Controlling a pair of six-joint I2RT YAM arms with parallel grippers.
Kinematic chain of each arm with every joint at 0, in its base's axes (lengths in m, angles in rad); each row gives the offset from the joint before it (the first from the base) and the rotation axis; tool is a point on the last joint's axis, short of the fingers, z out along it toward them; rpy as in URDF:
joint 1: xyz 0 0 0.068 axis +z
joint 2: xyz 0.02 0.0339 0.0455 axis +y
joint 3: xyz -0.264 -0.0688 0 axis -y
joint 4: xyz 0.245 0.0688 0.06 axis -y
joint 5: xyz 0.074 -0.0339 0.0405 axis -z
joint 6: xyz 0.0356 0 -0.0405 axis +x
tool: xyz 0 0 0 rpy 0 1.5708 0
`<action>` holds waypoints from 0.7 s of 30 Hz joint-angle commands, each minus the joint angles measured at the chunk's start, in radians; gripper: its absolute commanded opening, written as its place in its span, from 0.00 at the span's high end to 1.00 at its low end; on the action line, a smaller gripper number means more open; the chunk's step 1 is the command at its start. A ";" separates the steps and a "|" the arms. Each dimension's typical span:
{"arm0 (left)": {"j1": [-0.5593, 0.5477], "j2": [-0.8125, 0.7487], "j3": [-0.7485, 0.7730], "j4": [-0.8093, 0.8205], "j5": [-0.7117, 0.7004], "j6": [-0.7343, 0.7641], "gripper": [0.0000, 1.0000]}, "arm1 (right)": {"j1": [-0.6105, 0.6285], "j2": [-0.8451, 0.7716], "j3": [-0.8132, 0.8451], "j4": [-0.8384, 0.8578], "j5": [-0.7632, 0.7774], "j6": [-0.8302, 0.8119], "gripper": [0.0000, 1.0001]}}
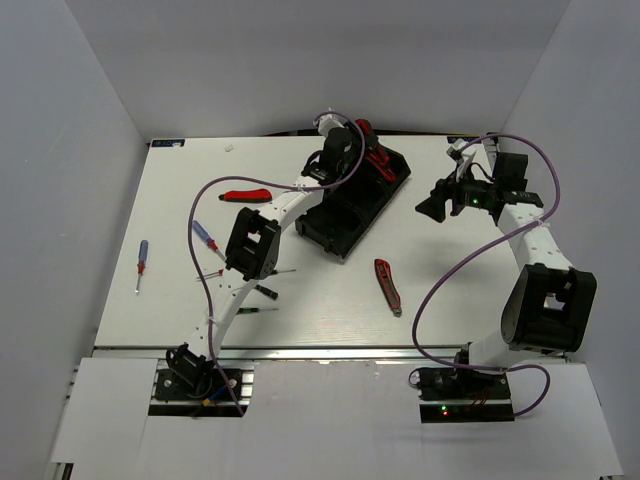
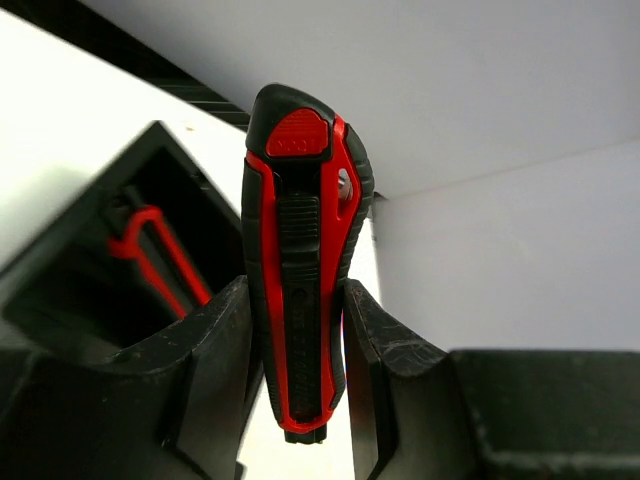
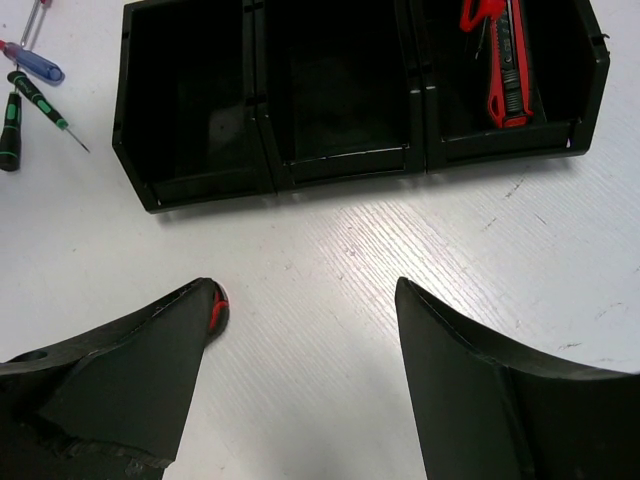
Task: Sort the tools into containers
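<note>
Red-black knife (image 2: 300, 270) gripped by left pincer (image 2: 297, 300), extended over tray (image 1: 335, 228).

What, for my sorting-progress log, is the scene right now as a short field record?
left hand: shut on utility knife, over the tray's far end
right hand: open, empty, above table
tray: red-handled tool in end compartment; other two look empty
table: second utility knife, screwdrivers unsorted
</note>
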 commanded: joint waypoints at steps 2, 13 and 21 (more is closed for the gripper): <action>-0.002 -0.020 0.031 -0.040 -0.050 0.024 0.64 | -0.005 -0.023 0.000 0.038 -0.033 0.022 0.20; 0.001 -0.020 0.045 -0.061 -0.062 0.033 0.47 | -0.003 -0.024 -0.009 0.025 -0.033 0.012 0.20; 0.004 -0.040 0.025 -0.072 -0.056 0.021 0.37 | -0.005 -0.027 -0.018 -0.005 -0.024 -0.005 0.20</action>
